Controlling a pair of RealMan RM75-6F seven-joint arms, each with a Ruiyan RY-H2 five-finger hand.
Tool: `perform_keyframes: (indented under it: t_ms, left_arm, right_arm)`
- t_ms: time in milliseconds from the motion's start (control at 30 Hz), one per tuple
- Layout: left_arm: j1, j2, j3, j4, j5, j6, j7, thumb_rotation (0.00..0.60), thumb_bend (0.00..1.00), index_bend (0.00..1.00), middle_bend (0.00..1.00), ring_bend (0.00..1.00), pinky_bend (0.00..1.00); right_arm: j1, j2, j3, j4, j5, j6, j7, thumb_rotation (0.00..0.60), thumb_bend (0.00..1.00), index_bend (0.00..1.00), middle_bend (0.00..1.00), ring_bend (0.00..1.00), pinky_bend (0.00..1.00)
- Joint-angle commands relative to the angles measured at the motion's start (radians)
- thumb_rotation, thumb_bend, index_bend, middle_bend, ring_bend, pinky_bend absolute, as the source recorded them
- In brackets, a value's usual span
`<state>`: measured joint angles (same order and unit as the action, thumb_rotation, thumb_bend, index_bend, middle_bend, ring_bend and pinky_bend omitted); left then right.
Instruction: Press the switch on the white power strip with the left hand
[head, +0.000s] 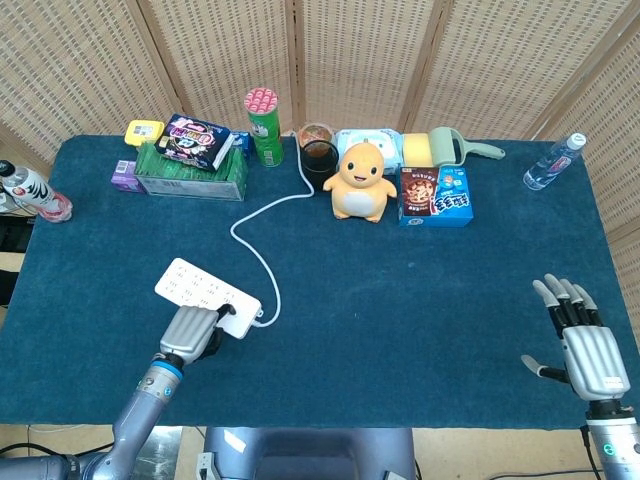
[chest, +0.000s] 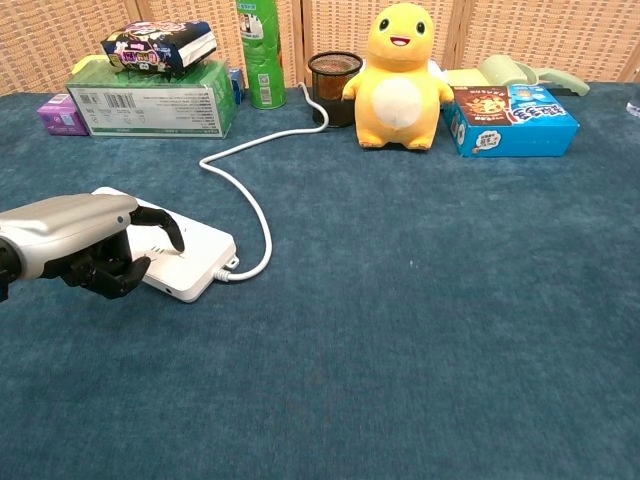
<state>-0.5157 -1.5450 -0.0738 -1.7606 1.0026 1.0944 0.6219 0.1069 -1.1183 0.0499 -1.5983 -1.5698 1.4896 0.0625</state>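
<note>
The white power strip (head: 205, 291) lies flat at the front left of the blue table, its white cord (head: 258, 235) running back toward the cup. My left hand (head: 193, 331) sits at the strip's cord end, other fingers curled under, one dark fingertip (chest: 176, 238) down on the strip (chest: 195, 257) near that end. The switch itself is hidden under the hand (chest: 88, 245). My right hand (head: 583, 340) rests far off at the front right, fingers spread, holding nothing.
Along the back edge stand a green box (head: 192, 172) with a snack bag on top, a green can (head: 264, 127), a dark cup (head: 318, 155), a yellow plush toy (head: 359, 181), and a blue cookie box (head: 434, 194). Bottles lie at both table ends.
</note>
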Motion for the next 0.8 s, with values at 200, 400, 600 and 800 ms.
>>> perform_keyframes:
  t_ms: [200,400,600,800]
  left_arm:
    - [-0.013,-0.006,0.004,0.009,-0.008,0.000,-0.007,0.600,0.66,0.28,1.00,1.00,1.00]
    - [-0.020,-0.011,0.008,0.009,-0.031,0.008,0.007,0.600,0.66,0.28,1.00,1.00,1.00]
    - [-0.031,-0.012,0.011,0.013,-0.050,0.001,0.006,0.600,0.66,0.28,1.00,1.00,1.00]
    - [-0.042,-0.013,0.015,0.017,-0.071,-0.006,0.009,0.600,0.66,0.28,1.00,1.00,1.00]
  right_arm:
    - [-0.001,0.000,0.001,0.000,0.003,0.001,0.003,0.600,0.00,0.00,0.00,0.00,0.00]
    - [-0.001,0.003,0.004,0.004,0.009,0.000,0.011,0.600,0.00,0.00,0.00,0.00,0.00]
    - [-0.002,0.005,0.005,0.001,0.007,0.003,0.012,0.600,0.00,0.00,0.00,0.00,0.00]
    - [-0.002,0.004,0.005,0.003,0.007,0.004,0.012,0.600,0.00,0.00,0.00,0.00,0.00]
